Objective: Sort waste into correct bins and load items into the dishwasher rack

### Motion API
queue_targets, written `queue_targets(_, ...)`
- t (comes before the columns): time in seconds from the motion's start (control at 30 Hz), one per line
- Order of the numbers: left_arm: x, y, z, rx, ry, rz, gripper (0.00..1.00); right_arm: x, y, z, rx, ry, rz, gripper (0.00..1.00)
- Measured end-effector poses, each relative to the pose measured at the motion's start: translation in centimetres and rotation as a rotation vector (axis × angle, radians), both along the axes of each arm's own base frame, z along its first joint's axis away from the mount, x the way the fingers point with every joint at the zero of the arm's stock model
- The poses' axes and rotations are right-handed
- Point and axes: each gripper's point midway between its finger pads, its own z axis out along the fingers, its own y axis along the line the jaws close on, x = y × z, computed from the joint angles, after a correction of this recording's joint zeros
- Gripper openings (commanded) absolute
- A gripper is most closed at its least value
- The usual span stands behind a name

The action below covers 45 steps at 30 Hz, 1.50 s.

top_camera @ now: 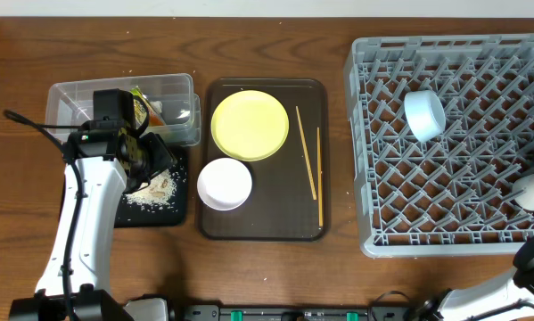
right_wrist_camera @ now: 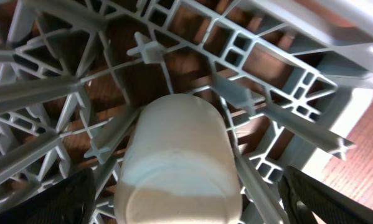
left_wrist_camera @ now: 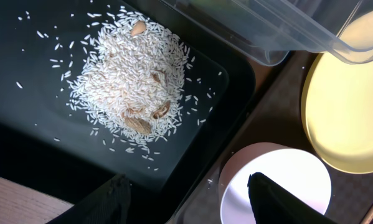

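Straddling the white cup [right_wrist_camera: 180, 155], which lies at the right edge of the rack [top_camera: 373, 178], the right gripper [right_wrist_camera: 186, 180] stands spread, clear of it. Well left of the rack, the left gripper [left_wrist_camera: 186, 186] hangs spread above rice [left_wrist_camera: 133, 81]; its arm [top_camera: 93, 187] half-hides the wrapper [top_camera: 143, 109].

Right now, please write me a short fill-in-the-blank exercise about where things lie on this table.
The rice scraps lie in the ___ tray.
The snack wrapper lies in the ___ tub.
The bowl inside the rack is light ___.
___ chopsticks lie beside the yellow plate.
Missing words: black, clear, blue, two.
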Motion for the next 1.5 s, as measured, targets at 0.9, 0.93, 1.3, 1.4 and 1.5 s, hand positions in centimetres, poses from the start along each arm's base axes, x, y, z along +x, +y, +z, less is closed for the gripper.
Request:
queue_targets(0.9, 0.0, 0.0, 0.0, 0.0, 0.0, 0.0, 0.64, -0.3, 1.0, -2.6, 0.034, 0.0, 0.028, 0.52)
queue_targets(0.93, 0.0, 0.0, 0.0, 0.0, 0.0, 0.0, 0.64, -0.3, 1.0, -2.6, 0.034, 0.0, 0.028, 0.5)
queue_targets(1.3, 0.0, 0.0, 0.0, 0.0, 0.0, 0.0, 0.64, -0.4, 1.1, 0.8, -0.022, -0.058, 0.029, 0.4)
queue_targets(1.4, 0.0, 0.0, 0.0, 0.0, 0.0, 0.0, 0.64, -0.7, 1.4, 3.3, -0.06, -0.098, 0.034, 0.36)
queue_targets(1.5, 0.0, 0.0, 0.0, 0.0, 0.0, 0.0, 0.64, -0.7, 2.0, 5.6, -0.081, -0.145, 0.059, 0.34)
